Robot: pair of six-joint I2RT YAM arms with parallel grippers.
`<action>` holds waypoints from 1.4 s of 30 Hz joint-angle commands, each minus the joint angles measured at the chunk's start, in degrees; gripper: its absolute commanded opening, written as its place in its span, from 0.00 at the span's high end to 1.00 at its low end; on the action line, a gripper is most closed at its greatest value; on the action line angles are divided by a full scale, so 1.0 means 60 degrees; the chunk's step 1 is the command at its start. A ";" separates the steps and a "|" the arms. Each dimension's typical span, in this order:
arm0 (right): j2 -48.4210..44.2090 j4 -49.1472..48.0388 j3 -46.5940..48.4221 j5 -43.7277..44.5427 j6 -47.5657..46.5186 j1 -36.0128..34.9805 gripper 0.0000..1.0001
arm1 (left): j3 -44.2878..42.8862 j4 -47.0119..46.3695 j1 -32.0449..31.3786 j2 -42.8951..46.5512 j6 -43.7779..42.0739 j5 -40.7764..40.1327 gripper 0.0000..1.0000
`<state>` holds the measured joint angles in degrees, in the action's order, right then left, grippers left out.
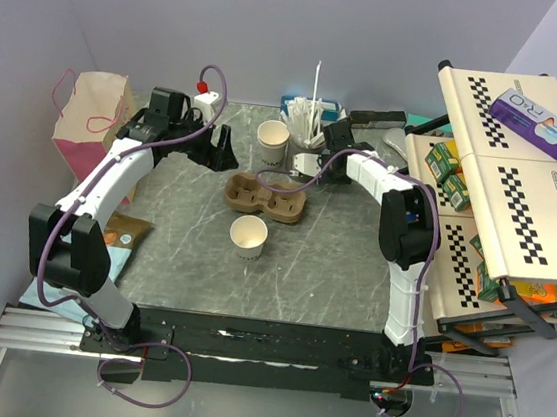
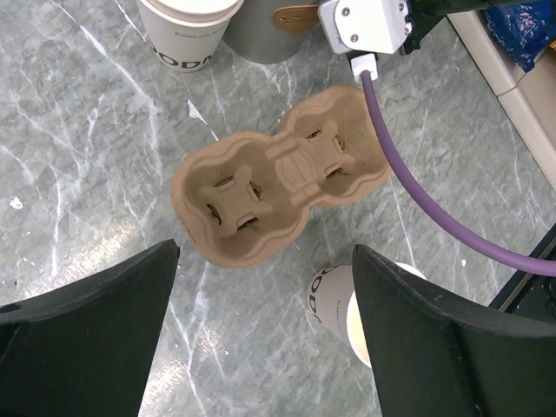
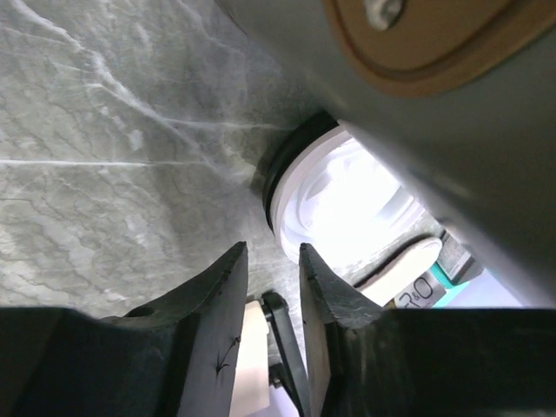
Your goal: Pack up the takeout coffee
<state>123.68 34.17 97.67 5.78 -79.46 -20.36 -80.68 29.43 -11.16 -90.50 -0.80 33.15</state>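
Currently the right claw (image 3: pixel 271 261) sits off the far right end of the cardboard two-cup tray (image 1: pixel 267 197), its jaws narrowed to a slim gap with nothing between the tips. The white plastic lid (image 3: pixel 347 200) lies just ahead of those tips and a little to one side, seemingly leaning against the foot of the grey cup (image 3: pixel 330 69). The left claw (image 2: pixel 265 252) hovers wide apart and empty off the tray's far left end, with one paper cup (image 1: pixel 248 235) upright just on the tray's near side and a second paper cup (image 1: pixel 272 139) just beyond its far side, so the right arm looks nearer the lid.
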 commanded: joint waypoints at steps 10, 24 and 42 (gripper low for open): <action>0.0640 0.0030 0.1049 0.0487 -0.0336 -0.0049 0.56 | 0.0059 -0.0320 0.0014 0.0142 0.0074 0.0247 0.13; 0.1125 0.0954 0.1578 0.0516 -0.0189 -0.0049 0.66 | 0.0103 -0.0393 0.0014 0.0039 0.0411 0.0247 0.12; 0.0643 0.1175 0.1535 0.0618 0.0220 -0.0035 0.92 | 0.0190 -0.0452 0.0014 0.0127 0.0455 0.0276 0.12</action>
<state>130.76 39.46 105.10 8.19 -79.31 -20.38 -79.88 28.40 -11.18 -90.70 1.21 33.30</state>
